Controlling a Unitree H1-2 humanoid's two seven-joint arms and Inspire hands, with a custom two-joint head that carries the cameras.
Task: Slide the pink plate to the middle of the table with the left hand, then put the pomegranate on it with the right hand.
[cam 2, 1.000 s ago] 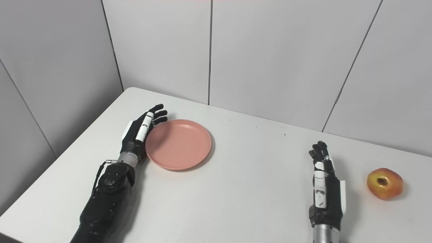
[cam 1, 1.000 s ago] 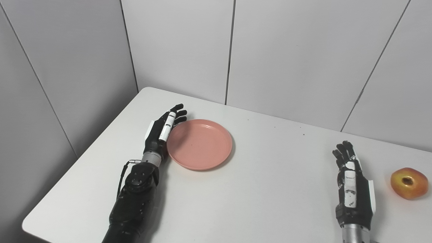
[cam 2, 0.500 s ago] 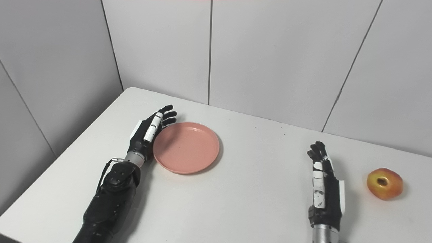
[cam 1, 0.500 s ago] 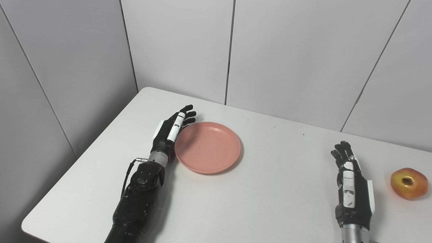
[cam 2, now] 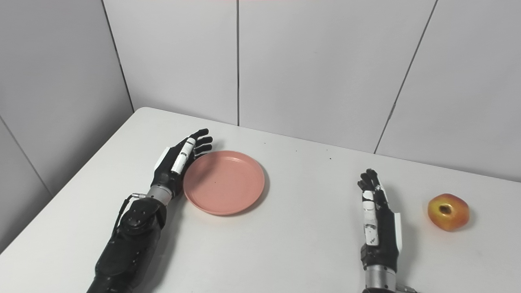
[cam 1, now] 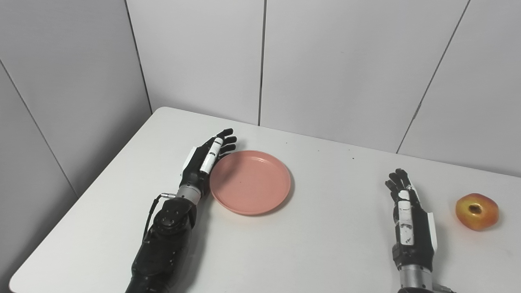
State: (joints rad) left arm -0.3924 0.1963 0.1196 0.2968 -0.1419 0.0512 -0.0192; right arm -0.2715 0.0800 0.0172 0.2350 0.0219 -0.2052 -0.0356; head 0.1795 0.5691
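Observation:
The pink plate [cam 1: 250, 182] lies flat on the white table [cam 1: 338, 236], left of the middle. My left hand [cam 1: 202, 163] is open and stands on its edge against the plate's left rim, with straight fingers [cam 1: 223, 140] reaching past the far-left rim. The red and yellow pomegranate [cam 1: 477, 211] sits at the far right of the table. My right hand [cam 1: 410, 221] is open and stands on its edge a short way left of the fruit, apart from it and holding nothing.
Grey panelled walls [cam 1: 325, 61] close in the table behind and on the left. The table's rounded far-left corner [cam 1: 163, 110] lies just beyond my left hand.
The camera has swung, shifting the whole picture left. Against the table, my left hand and the plate have slid to the right. My right hand and the pomegranate have stayed in place.

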